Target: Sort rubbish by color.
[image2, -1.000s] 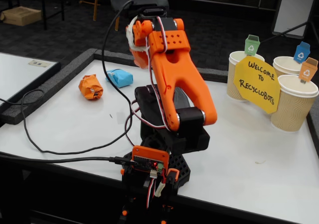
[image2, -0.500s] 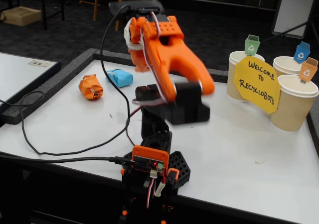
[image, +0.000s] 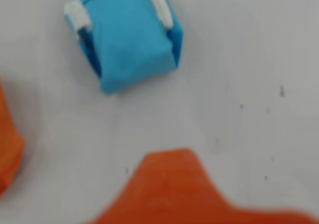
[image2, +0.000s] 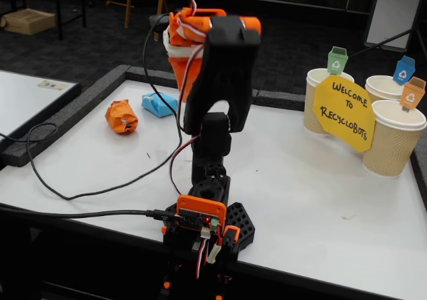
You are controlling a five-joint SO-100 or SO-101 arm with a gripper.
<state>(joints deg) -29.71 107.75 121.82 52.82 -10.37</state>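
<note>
Your arm [image2: 217, 80] stands raised over the table [image2: 313, 200], upper link reared up, the head turned toward the far left corner where the rubbish lies. The gripper is mostly hidden behind the arm in the fixed view; only its orange and white top shows at the far side. In the wrist view you get one blurred orange finger [image: 184, 189] rising from the bottom edge, with bare tabletop around it, so whether the fingers are spread or pressed together you cannot tell; nothing shows between them. The light blue wad [image2: 159, 104] sits near the table's far edge, toward the far left corner, and in the wrist view it [image: 127, 35] fills the upper left, with two pale strips on its top corners. The orange wad [image2: 121, 116] lies just beside it, closer to the left edge, the two apart with a strip of table between; in the wrist view only its side [image: 7, 144] pokes in at the left edge. The finger is clear of both wads. By the right edge stand three ribbed paper cups [image2: 393, 140] with green, blue and orange tags, and a yellow sign [image2: 343, 112] reading "Welcome to Recyclobots" leans on them. A black cable [image2: 80, 195] loops over the left part of the table to the arm's base [image2: 203, 220] at the near edge.
</note>
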